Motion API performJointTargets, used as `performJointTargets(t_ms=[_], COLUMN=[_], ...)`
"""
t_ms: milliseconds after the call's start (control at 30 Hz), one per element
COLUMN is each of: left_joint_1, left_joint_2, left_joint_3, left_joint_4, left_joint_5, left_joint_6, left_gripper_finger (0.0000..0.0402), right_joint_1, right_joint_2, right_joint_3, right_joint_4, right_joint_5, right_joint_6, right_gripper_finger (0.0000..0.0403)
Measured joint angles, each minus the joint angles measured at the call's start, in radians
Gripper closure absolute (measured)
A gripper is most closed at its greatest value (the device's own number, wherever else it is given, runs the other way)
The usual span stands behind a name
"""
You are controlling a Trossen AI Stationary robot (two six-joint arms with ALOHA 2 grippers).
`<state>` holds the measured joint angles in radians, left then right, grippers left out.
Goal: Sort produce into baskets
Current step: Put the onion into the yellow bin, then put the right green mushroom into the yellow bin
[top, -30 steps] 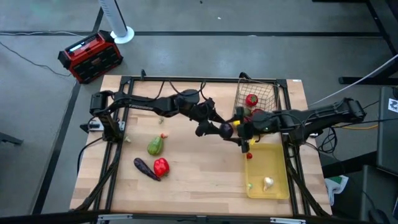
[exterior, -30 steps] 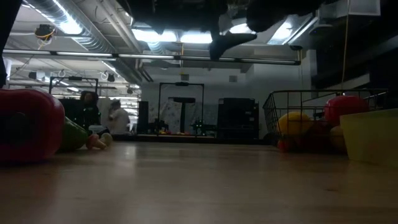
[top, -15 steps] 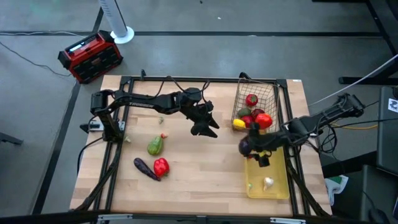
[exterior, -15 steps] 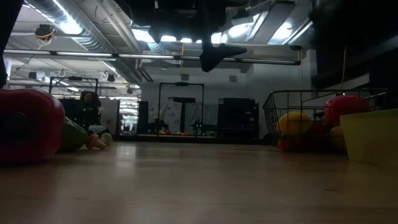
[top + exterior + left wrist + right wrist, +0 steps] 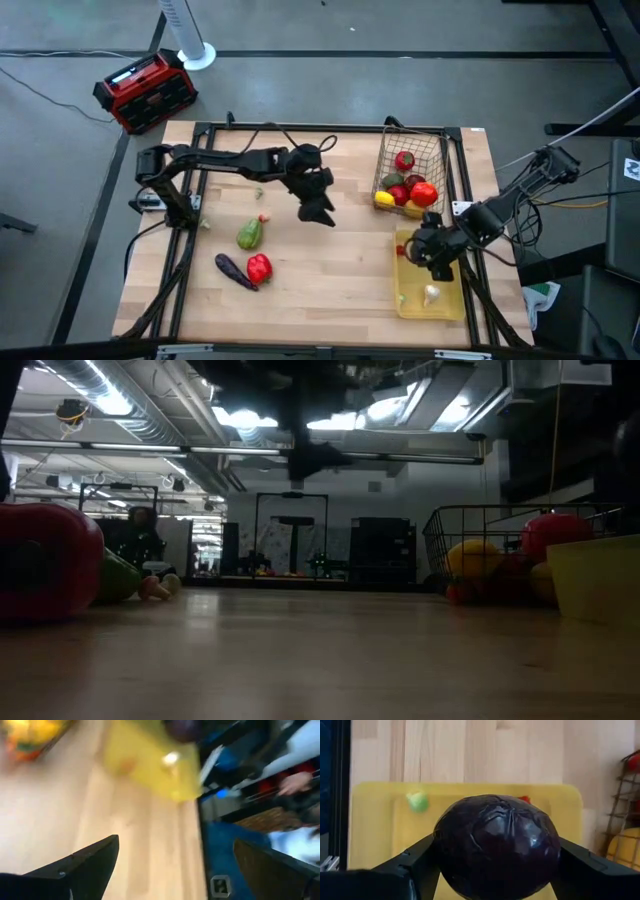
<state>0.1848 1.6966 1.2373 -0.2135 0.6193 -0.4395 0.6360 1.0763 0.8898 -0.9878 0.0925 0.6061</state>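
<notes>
My right gripper (image 5: 428, 250) is shut on a dark purple round vegetable (image 5: 497, 845) just above the yellow tray (image 5: 450, 305). The tray holds a white garlic (image 5: 431, 294), a small green piece (image 5: 417, 801) and a small red piece (image 5: 524, 799). The wire basket (image 5: 432, 150) holds red fruits (image 5: 423, 193) and a yellow lemon (image 5: 384, 199). My left gripper (image 5: 318, 207) is open and empty above the table's middle. A green fruit (image 5: 250, 234), a red pepper (image 5: 259, 267) and a purple eggplant (image 5: 234, 271) lie on the table at the left. My right gripper pinches the purple vegetable by its two opposite sides (image 5: 442, 845) between its two fingers (image 5: 415, 862). The vegetable fills the gap between them. It is lifted clear, over the far part of the yellow tray.
A small orange piece (image 5: 263, 217) lies near the green fruit. The basket stands just beyond the tray's far end. Bare tabletop (image 5: 330, 270) lies between the left-hand produce and the tray. A red-and-black box (image 5: 145, 90) sits on the floor beyond the table.
My right gripper has gone from in front of the basket toward the table's near right, carrying the purple vegetable over the yellow tray. My left gripper has drawn back toward the table's left, away from the right gripper, and stays open.
</notes>
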Motion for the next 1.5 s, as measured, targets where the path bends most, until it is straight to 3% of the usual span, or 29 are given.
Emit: performJointTargets(t_ms=[200, 400, 533, 800, 1233, 1500], left_joint_1=[-0.018, -0.05, -0.079, -0.075, -0.001, 0.062], left_joint_2=[-0.088, -0.112, -0.113, -0.112, -0.11, -0.11], left_joint_3=[0.0, 0.0, -0.026, -0.124, -0.301, -0.37], left_joint_4=[-0.369, -0.726, -0.85, -0.846, -0.667, -0.626], left_joint_5=[-0.23, -0.399, -0.529, -0.714, -0.789, -0.891], left_joint_6=[0.082, 0.042, -0.006, -0.169, -0.283, -0.347], left_gripper_finger=[0.0015, 0.0015, 0.0015, 0.0015, 0.0015, 0.0016], right_joint_1=[0.042, 0.045, 0.045, 0.044, 0.044, 0.044], right_joint_2=[0.063, 0.136, 0.168, 0.191, 0.191, 0.191], right_joint_3=[0.0, -0.001, -0.001, -0.001, -0.001, -0.001], right_joint_4=[0.002, 0.006, 0.006, 0.006, 0.005, 0.005], right_joint_5=[0.0, -0.001, 0.0, 0.0, 0.0, 0.0], right_joint_6=[0.041, 0.051, 0.051, 0.047, 0.045, 0.044], right_gripper_finger=[0.0111, 0.0111, 0.0111, 0.011, 0.0011, 0.0012])
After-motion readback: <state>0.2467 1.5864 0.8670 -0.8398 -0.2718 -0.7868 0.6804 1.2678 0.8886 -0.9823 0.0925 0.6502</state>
